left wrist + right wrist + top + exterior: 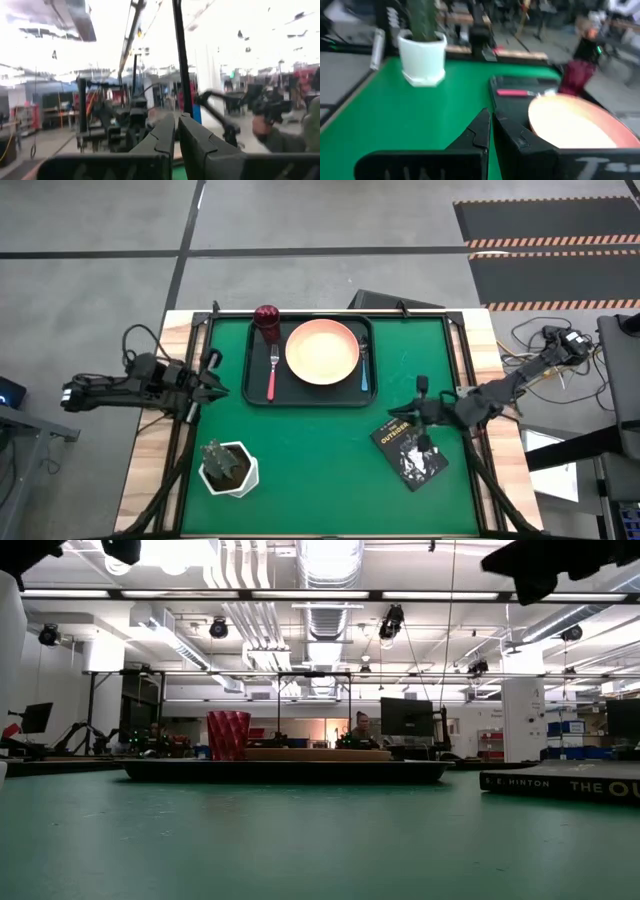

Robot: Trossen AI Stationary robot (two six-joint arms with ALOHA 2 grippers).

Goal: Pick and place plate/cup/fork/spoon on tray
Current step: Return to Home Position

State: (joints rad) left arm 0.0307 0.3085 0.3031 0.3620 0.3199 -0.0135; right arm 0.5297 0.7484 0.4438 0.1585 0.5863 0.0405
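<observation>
The black tray (252,395) lies at the table's far middle. On it rest the peach-orange plate (322,351) in the middle, the dark red cup (266,317) upright at the far left corner, the pink-handled fork (272,372) left of the plate and the blue-handled spoon (364,366) right of it. The plate (575,122), cup (576,75) and fork (517,92) also show in the right wrist view. My left gripper (215,376) is shut and empty at the table's left edge. My right gripper (420,402) is shut and empty, right of the tray, above a book.
A black book with white lettering (410,450) lies at the right, under my right arm. A white pot with a green plant (229,467) stands near the left front. Bare green mat fills the table's near middle.
</observation>
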